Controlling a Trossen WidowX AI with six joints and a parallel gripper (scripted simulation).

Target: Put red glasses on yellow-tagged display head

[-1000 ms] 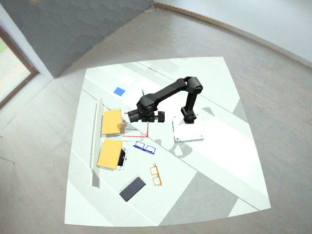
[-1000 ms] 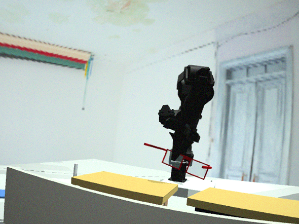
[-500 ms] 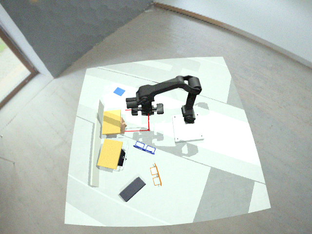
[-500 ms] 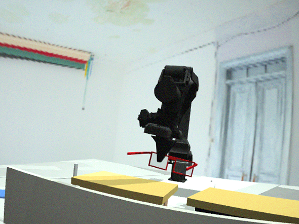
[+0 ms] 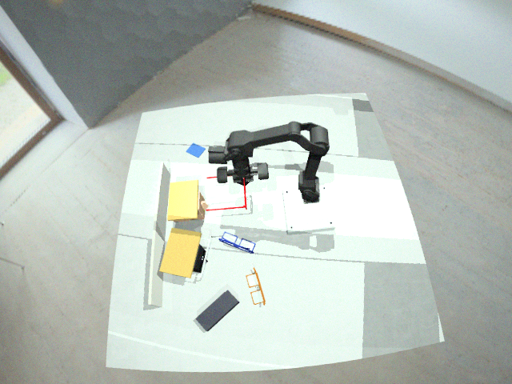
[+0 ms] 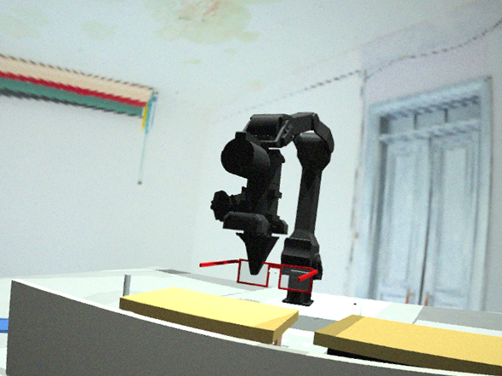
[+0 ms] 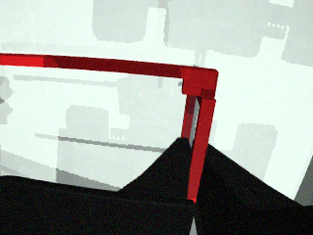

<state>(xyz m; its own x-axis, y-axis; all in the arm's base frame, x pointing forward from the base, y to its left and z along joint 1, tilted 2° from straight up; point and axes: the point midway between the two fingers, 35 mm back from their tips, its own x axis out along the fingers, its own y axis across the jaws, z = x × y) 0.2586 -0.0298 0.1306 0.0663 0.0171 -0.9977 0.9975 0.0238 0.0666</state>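
Note:
The red glasses (image 5: 246, 194) (image 6: 221, 263) (image 7: 117, 65) hang in the air with both temples open, pointing toward the side of the heads. My gripper (image 5: 244, 182) (image 6: 255, 272) (image 7: 188, 148) is shut on their front frame, at one lens near the bridge. In the exterior view the front slopes slightly down to the right. A tan head (image 5: 203, 205) and a black head (image 5: 200, 258) each stand largely hidden under a yellow slab. The glasses are in front of the tan head, not touching it. No yellow tag can be told apart from the slabs. A pale frame shows at the black head.
Blue glasses (image 5: 236, 244) and orange glasses (image 5: 260, 285) lie on the table, with a dark box (image 5: 217, 310) beyond. A long upright panel (image 5: 156, 260) (image 6: 97, 340) stands behind the heads. A blue square (image 5: 195, 150) and a grey post (image 6: 126, 285) are beyond the tan head.

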